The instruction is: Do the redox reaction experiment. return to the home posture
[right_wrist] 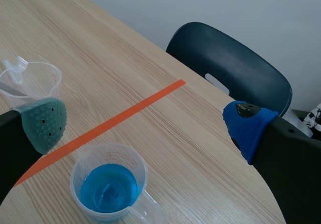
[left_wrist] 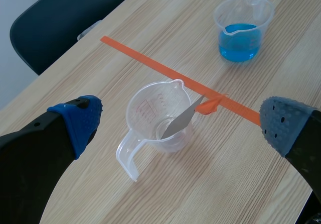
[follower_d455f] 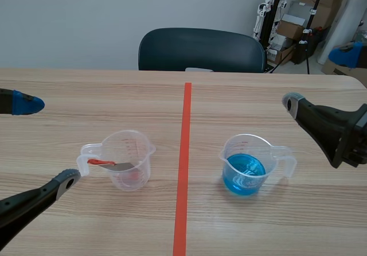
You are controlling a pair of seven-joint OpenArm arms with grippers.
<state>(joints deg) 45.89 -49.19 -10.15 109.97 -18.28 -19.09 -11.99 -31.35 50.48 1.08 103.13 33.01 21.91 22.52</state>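
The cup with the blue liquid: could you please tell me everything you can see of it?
The cup is clear plastic, with a loop handle that points away from the orange tape line. It stands upright on the wooden table, on the right arm's side of that line and apart from it, roughly half full of blue liquid. Nothing but the table touches it.

I can read no text from here. One clear plastic measuring cup (left_wrist: 145,106) carries a red printed scale on its wall, but its numerals are too small for me to make out in any view. The brown cardboard boxes (follower_d455f: 295,29) behind the table have nothing legible on them.
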